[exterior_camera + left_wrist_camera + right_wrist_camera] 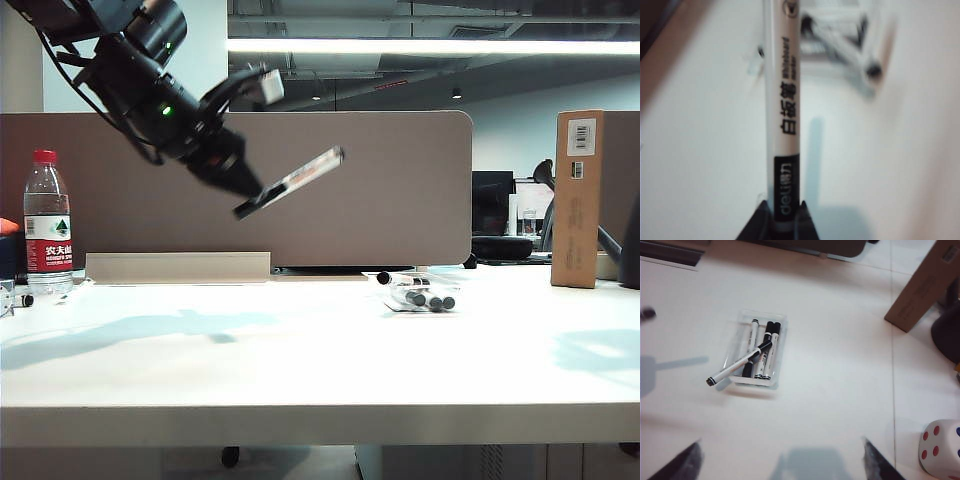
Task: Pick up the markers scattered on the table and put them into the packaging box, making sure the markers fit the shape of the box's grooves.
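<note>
Your left gripper (240, 185) hung high at the exterior view's upper left, angled downward, clamped on a marker (300, 178). Your right gripper (782, 460) held its fingers (680, 465) spread wide, looking down.

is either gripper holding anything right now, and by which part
The left gripper holds a whiteboard marker by its black-labelled end, high above the table; the right gripper is open and empty.
</note>
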Motion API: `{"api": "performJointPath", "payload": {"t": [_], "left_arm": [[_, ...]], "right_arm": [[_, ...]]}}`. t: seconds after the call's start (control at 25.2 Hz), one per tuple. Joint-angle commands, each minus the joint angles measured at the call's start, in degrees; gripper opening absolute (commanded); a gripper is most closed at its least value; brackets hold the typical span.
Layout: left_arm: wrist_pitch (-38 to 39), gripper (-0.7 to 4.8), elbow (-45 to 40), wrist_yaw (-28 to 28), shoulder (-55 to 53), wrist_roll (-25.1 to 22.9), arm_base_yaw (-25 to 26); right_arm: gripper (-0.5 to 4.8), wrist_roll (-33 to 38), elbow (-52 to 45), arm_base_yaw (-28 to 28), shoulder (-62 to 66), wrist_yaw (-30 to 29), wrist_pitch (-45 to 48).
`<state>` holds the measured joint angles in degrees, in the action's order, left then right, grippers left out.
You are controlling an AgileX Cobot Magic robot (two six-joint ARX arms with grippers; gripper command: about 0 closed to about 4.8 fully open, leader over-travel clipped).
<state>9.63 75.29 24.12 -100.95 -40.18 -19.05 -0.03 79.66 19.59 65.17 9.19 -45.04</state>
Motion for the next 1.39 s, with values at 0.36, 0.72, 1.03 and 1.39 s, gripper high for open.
{"api": "performJointPath", "payload": {"t": [0.36, 0.72, 1.03, 1.39], "left_arm": [[-23.71, -0.06, 0.35, 1.70, -3.23, 61.20, -11.61], [-37.46, -0.06, 6.34, -1.40, -13.11, 98.79, -13.09], [-26.69, -0.06, 19.80, -0.70, -22.21, 105.63, -13.05], [-19.32, -0.06, 22.05, -3.28, -25.55, 108.08, -12.92]], "right_arm": [[4.13, 1.77, 0.24, -3.65, -2.16, -0.33, -0.59], [4.13, 3.21, 0.24, -3.63, -3.87, -0.09, -2.29], [4.13, 3.67, 0.26, -3.63, -5.33, 0.33, -2.78], [4.13, 4.35, 0.26, -3.63, -7.13, 1.53, -2.95]]}}
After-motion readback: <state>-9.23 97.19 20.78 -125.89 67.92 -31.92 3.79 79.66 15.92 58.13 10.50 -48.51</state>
